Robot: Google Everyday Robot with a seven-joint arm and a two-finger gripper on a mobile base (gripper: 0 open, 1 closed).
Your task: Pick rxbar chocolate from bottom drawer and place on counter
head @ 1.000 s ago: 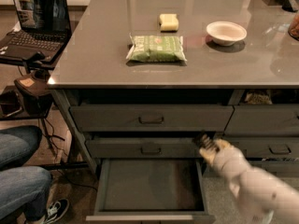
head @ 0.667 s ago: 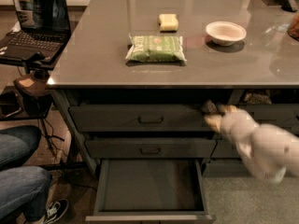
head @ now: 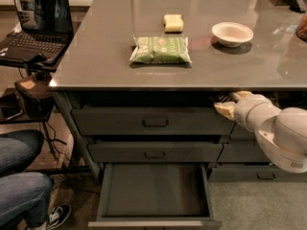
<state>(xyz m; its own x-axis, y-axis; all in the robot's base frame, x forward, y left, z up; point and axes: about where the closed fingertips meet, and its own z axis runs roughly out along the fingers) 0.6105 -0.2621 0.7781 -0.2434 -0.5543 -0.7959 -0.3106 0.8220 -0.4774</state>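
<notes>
The bottom drawer (head: 156, 191) stands pulled open, and its grey floor is bare. My gripper (head: 229, 102) is up at the right, just under the front edge of the counter (head: 105, 61), level with the top drawer. It is shut on the rxbar chocolate (head: 221, 98), a small dark bar with pale marks that sticks out to the left between the cream fingers (head: 241, 95). Most of the bar is lost against the dark gap under the counter.
On the counter lie a green packet (head: 160, 50), a yellow block (head: 173, 22) and a white bowl (head: 232, 33). A laptop (head: 36, 23) sits on a side stand at the left. A seated person's legs (head: 21, 176) are at the lower left.
My gripper has risen from the level of the middle drawer to just under the counter edge, and has moved a little to the right.
</notes>
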